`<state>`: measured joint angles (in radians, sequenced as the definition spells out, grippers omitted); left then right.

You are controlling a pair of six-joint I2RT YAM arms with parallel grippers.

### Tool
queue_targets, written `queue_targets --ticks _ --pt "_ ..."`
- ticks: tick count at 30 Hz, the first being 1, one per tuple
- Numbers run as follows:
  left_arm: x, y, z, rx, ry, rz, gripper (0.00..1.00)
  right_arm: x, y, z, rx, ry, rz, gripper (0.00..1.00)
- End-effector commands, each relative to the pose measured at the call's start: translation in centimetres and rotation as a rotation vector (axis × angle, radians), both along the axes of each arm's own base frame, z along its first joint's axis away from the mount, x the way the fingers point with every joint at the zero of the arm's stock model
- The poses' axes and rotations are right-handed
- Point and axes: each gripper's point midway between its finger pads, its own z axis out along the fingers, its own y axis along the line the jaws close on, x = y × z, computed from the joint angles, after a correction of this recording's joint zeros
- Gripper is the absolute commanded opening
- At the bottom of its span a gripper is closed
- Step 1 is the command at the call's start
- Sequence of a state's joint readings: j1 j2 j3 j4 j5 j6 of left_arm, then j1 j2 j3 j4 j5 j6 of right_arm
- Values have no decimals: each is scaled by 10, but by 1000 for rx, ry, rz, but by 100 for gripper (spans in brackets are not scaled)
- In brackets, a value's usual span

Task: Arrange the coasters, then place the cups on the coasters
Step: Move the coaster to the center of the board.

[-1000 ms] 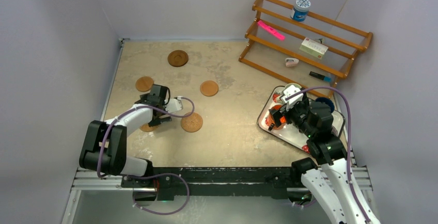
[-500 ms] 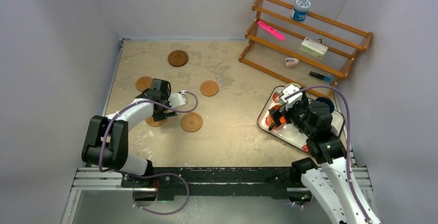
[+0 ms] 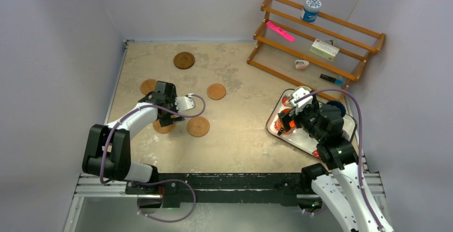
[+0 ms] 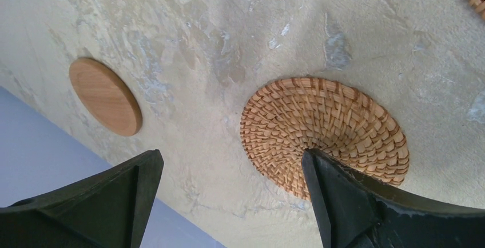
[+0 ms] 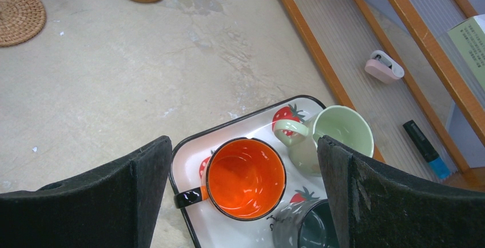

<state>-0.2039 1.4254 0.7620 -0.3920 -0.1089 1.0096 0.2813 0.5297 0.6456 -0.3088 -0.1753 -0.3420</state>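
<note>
Left gripper (image 4: 229, 162) gapes wide and empty over a woven coaster (image 4: 323, 136), with 1 finger overlapping its near edge. Right gripper (image 5: 245, 142), equally spread and empty, hovers above the orange cup (image 5: 246, 178) on the tray (image 5: 251, 125). The box (image 5: 469, 36) print seems too small to read.

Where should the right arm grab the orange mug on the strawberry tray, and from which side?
Probably straight down, right tool open, pinching the rim wall of the upright orange mug beside its black handle, one finger inside. That side faces the tray's rim and the bare tabletop; the pale green mug and dark grey mug crowd the other side.
</note>
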Motion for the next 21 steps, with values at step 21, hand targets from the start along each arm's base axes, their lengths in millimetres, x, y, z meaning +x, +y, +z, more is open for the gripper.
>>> queue_targets --ticks 21 --pt "60 -97 81 -300 -288 -85 100 1 2 5 -1 -24 12 99"
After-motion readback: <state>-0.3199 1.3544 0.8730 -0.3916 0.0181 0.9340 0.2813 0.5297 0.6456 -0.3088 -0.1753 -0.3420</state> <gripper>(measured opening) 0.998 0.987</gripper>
